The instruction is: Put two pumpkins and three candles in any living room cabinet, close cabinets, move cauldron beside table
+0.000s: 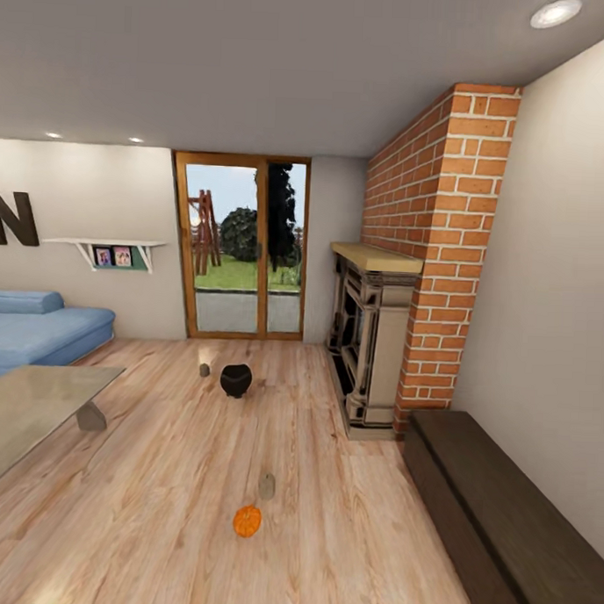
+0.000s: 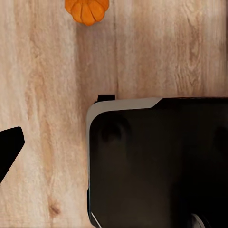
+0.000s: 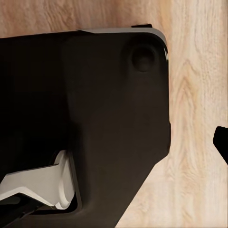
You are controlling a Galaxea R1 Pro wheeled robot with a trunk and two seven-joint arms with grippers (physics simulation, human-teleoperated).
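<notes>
Neither gripper's state can be told; both wrist views look down past the robot's dark base (image 2: 156, 161) onto plank floor (image 1: 170, 507). One pumpkin (image 1: 247, 521) lies there, a candle (image 1: 267, 486) just beyond, the cauldron (image 1: 235, 380) farther, cabinet (image 1: 503, 522) right, table (image 1: 25, 408) left.

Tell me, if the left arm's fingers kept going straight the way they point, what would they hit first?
Probably the light wood plank floor: the left wrist camera looks straight at it. The small orange ribbed pumpkin lies off to one side, likely missed.
</notes>
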